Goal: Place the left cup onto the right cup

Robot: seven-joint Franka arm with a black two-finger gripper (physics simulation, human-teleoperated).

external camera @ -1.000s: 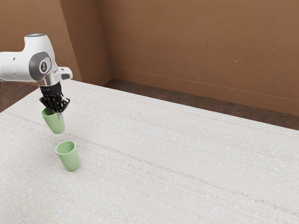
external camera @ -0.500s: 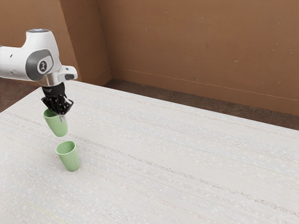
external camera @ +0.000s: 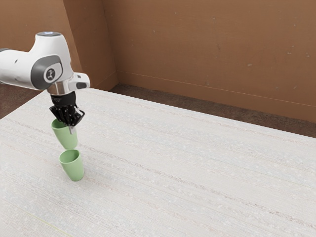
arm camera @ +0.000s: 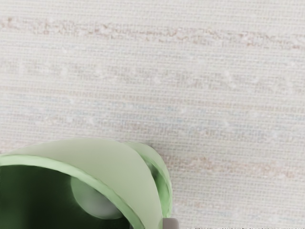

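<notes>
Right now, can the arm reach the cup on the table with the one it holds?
Probably yes. The held cup, gripped by the fingers, hangs just above the table cup, a little off-centre, with nothing between them.

The standing cup (external camera: 72,165) rests on the table (external camera: 197,163) toward the exterior view's left, with the held cup (external camera: 65,134) directly above it, under the gripper (external camera: 68,121).

We are seeing soft, even light spreading across the pale table (external camera: 197,163), which is reading bright; the brown walls (external camera: 207,44) are looking flatly lit; in the wrist view the held cup (arm camera: 105,162) is glowing pale outside and darkening to deep green inside.
</notes>
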